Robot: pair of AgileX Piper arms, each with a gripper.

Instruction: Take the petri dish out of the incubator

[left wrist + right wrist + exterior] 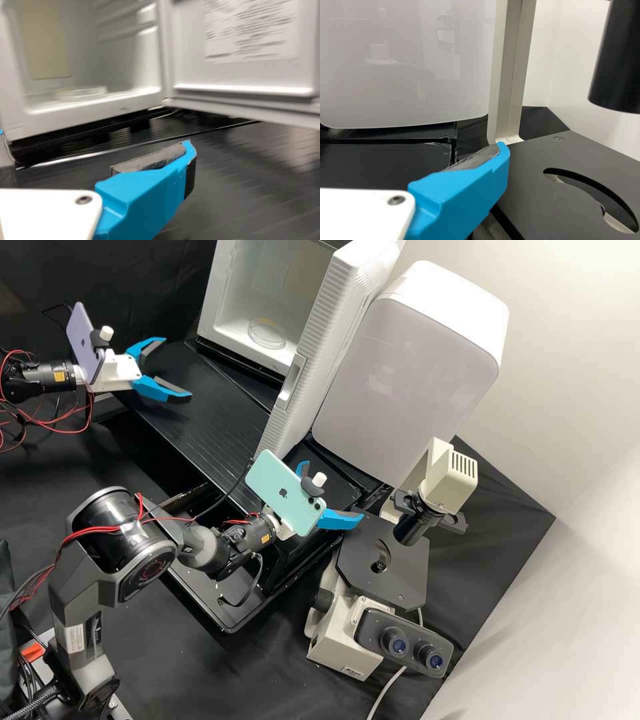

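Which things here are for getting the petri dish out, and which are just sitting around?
For the job:
petri dish
incubator
open incubator door
left gripper, open and facing the incubator

Just sitting around:
microscope
black platform under the incubator

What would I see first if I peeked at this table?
The big white incubator stands at the back of the bench, its door swung wide open, with a clear petri dish on its floor. Just in front hangs the left pincer, its bright blue fingers spread, and a microscope sits at the near right.
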